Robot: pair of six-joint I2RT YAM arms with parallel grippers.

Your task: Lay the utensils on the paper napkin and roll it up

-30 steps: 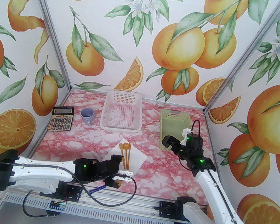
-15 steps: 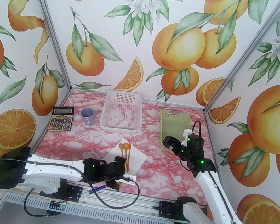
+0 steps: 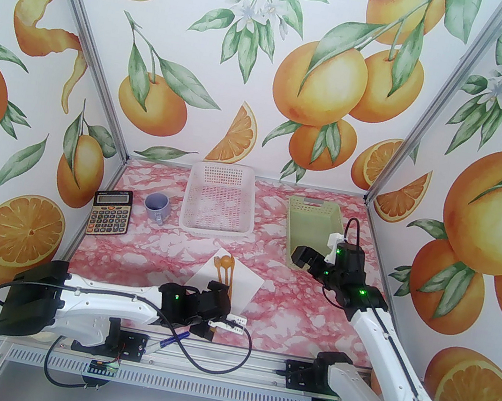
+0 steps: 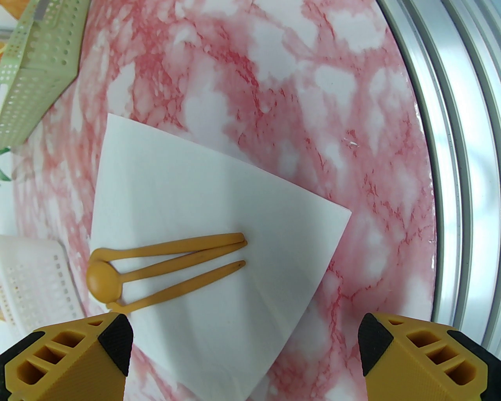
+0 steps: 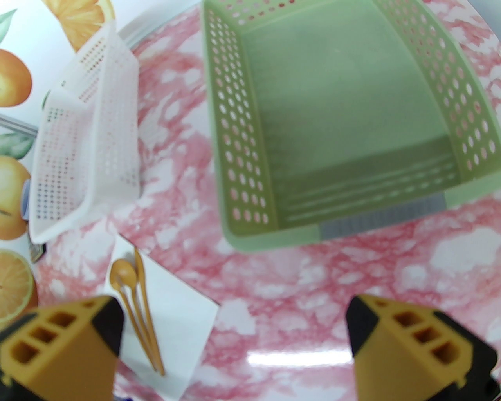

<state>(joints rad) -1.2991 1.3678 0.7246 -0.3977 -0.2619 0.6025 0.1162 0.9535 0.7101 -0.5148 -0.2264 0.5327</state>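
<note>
Together, slim orange-brown utensils (image 4: 184, 260) atop a flat, white paper napkin (image 4: 195, 188).

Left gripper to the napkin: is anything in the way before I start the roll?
Nothing visible stands in the way. The left gripper is open over the near part of the paper napkin, with bare sheet below the gap between its fingers. The utensils lie on the sheet, further in.
</note>
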